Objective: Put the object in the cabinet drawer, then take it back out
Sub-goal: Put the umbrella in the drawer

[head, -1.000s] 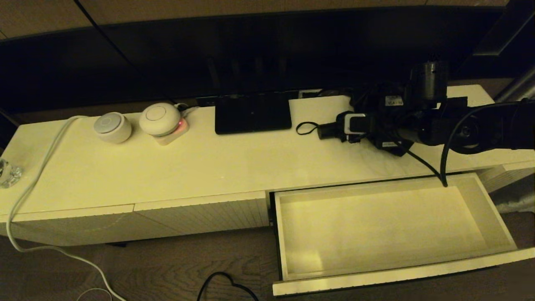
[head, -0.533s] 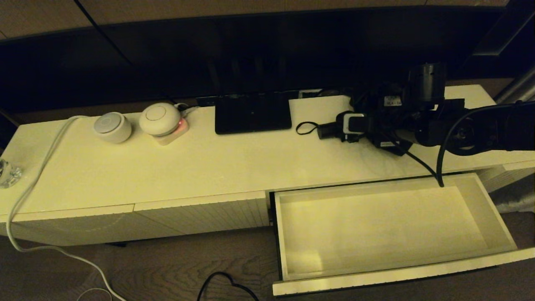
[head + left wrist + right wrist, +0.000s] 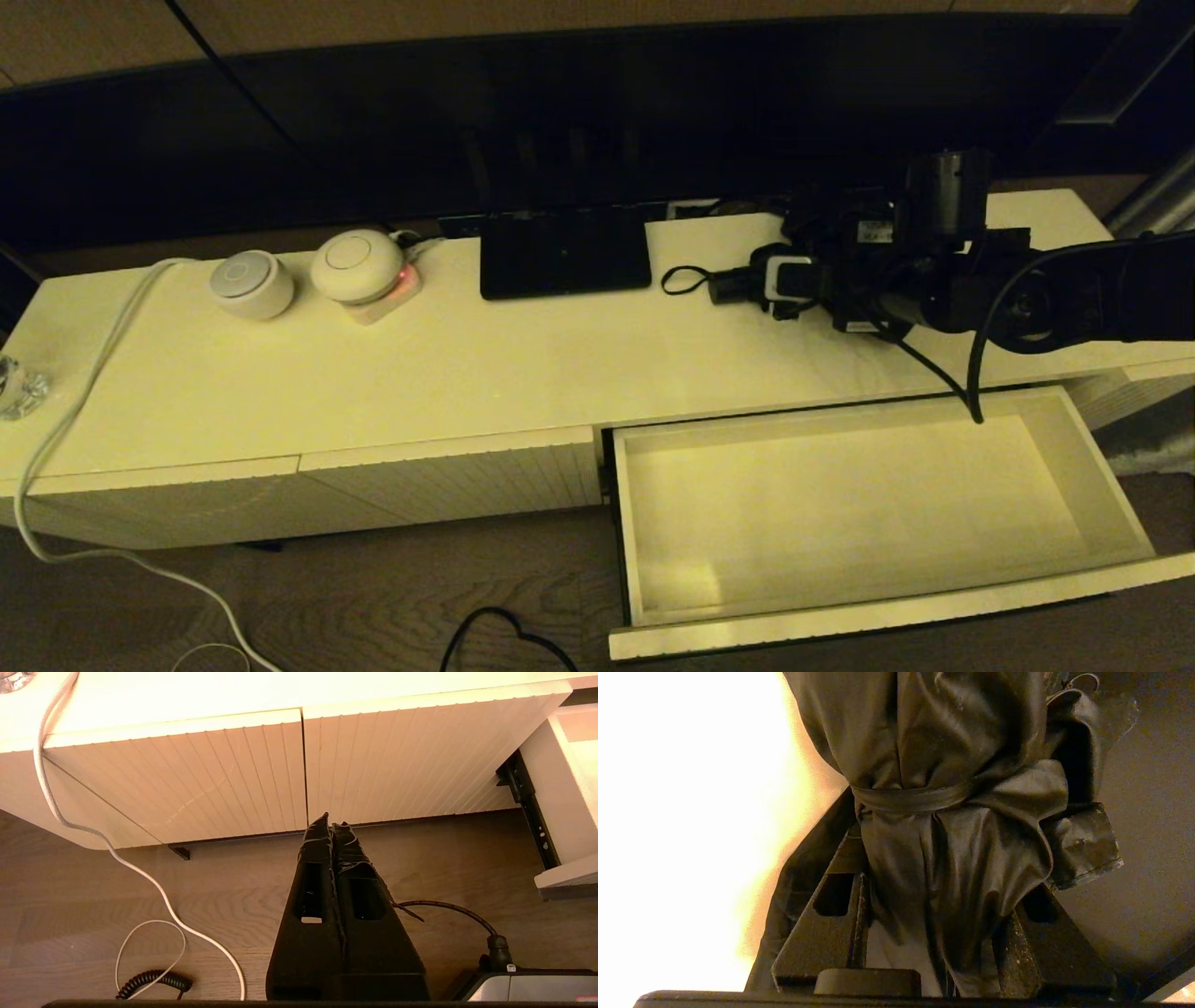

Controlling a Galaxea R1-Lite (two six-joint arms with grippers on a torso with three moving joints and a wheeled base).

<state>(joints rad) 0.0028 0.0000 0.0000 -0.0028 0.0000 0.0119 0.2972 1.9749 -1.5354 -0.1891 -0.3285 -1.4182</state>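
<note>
Drawer: wide shallow cream-white cabinet drawer [image 3: 868, 504] w/ ribbed front, nearest the robot, pulled fully out; inside bare, nothing in it.
L gripper: black left gripper [image 3: 330, 828] parked low over wood floor in front of closed ribbed cabinet fronts [image 3: 261, 774]; fingers pressed together, holding nothing. Idle.
Cabinet top: long cream cabinet top [image 3: 467, 373], behind the drawer; umbrella lies on it at the right end, toward the back.
Object: black compact folding umbrella [image 3: 747, 285] w/ bunched fabric, short cylindrical handle + thin wrist loop [image 3: 680, 278] pointing left. Fabric tied by a strap [image 3: 915, 800], seen close in right wrist view.
R gripper: black right gripper [image 3: 934, 933] reaches in from the right over the cabinet top, one finger on each side of the umbrella's fabric bundle. Fingers look partway closed around it; can't tell if the squeeze is firm yet.
Far stuff: flat black rectangular device [image 3: 565, 252] near back edge, two round white gadgets [image 3: 308, 271] further left. Not involved.
Done: drawer open, gripper placed around umbrella.
Left: prob. finish grasp, lift, carry fwd into drawer, let go, then re-grasp + take it back out. So early stage, judging by the empty drawer.
</note>
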